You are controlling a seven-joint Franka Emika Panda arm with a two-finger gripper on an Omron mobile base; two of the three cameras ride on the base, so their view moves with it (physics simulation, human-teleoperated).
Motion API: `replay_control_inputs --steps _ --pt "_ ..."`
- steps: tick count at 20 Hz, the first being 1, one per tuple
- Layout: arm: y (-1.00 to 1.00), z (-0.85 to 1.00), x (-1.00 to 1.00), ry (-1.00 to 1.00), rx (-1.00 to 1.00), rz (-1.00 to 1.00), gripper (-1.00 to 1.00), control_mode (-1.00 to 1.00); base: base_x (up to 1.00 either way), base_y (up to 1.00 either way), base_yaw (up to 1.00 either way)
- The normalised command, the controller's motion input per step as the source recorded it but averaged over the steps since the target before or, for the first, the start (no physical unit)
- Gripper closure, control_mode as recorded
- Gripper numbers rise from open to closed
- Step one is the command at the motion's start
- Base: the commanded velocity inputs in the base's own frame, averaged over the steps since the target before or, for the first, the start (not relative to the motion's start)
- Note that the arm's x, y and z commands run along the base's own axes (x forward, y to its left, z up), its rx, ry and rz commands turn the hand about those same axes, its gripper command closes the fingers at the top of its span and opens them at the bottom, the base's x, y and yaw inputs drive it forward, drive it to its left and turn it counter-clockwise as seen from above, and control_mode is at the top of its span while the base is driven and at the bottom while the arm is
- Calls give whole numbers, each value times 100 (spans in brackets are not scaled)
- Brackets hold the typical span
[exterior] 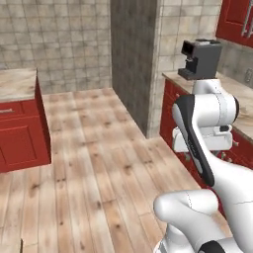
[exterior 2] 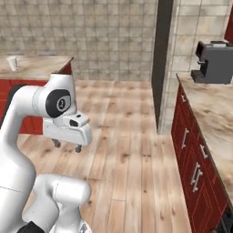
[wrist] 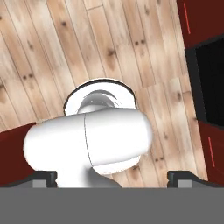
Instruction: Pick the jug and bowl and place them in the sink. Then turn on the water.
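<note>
Entry, current state.

My fingers [exterior 2: 67, 145] point down at the light wooden plank floor [exterior 2: 132, 150], hanging well above it in the open middle of the kitchen. They are spread as wide as they go, and nothing is between them. In the hand view the two dark tips stand far apart at the bottom edge, with my white arm and floor planks beyond them.

The small white tapered jug [exterior 2: 12, 63] stands upright on the pale marbled surface [exterior 2: 41, 67] of the red cabinet block [exterior 2: 34, 123] at the far left of the right base view. It is well apart from my fingers and is too small there for me to make out its handle or lip.

On my right runs a second pale marbled surface [exterior 2: 214, 123] over red cabinets with metal bar handles [exterior 2: 196, 173]. A dark grey box-shaped coffee machine [exterior: 200, 59] sits at its far end, near the dark grey square pillar [exterior: 132, 59]. Beige stone tiles cover the back wall [exterior: 64, 39]. Red upper cabinets [exterior: 237, 22] hang above the right-hand surface.

In the hand view, a black rectangular panel [wrist: 211, 78] is set in a red cabinet front along the right edge. I cannot tell what it is.
</note>
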Motion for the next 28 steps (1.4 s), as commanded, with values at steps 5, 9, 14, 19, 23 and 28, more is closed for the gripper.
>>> replay_control_inputs --steps 5,9,14,19,23,28 --pt "0 0 0 0 0 0 -100 100 100 35 22" --pt "0 0 0 0 0 0 -100 100 100 33 20" --pt "0 0 0 0 0 0 -100 100 100 30 21" --pt "0 0 0 0 0 0 -100 100 95 33 20" --pt "0 0 0 0 0 0 -100 100 97 44 16" --pt "0 0 0 0 0 0 -100 100 100 52 13"
